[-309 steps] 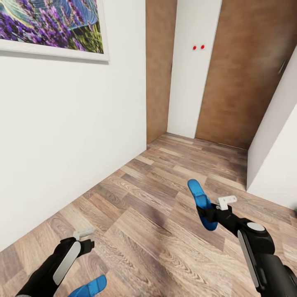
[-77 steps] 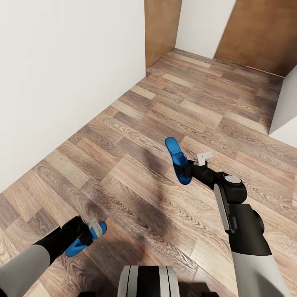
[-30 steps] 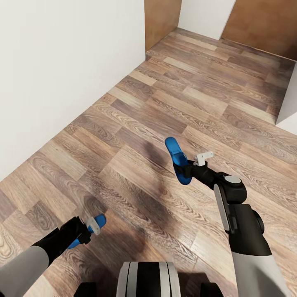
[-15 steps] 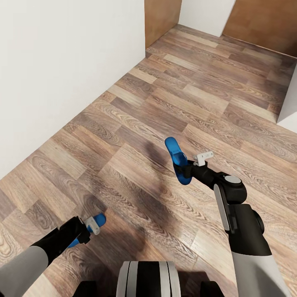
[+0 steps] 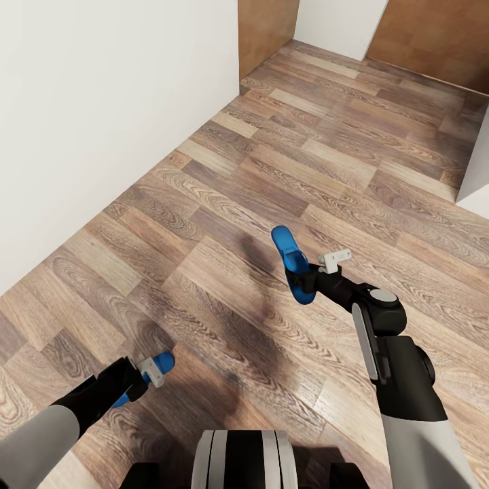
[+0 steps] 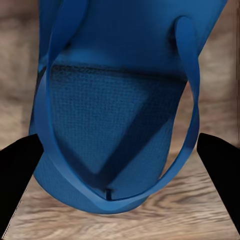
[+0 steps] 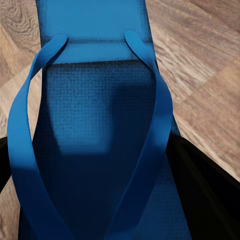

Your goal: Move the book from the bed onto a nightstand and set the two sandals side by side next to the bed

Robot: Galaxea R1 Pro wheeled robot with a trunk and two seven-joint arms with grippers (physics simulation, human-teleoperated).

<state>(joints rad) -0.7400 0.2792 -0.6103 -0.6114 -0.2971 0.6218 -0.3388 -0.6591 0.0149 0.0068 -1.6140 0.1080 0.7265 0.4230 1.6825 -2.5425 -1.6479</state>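
floor (image 5: 272, 163): wood planks, brown with heavy grain, faint sheen. wall (image 5: 88, 102) beside me: plain white, matt and smooth. far panels (image 5: 265, 27): flat brown wood look. sandal in my right gripper (image 5: 303, 275), (image 7: 100, 125): bright blue, footbed finely stippled like foam rubber, straps smooth and blue. sandal in my left gripper (image 5: 145, 377), (image 6: 115, 110): same pebbled blue footbed, smooth strap. arm shells (image 5: 407, 380): black and grey plastic, slightly glossy.
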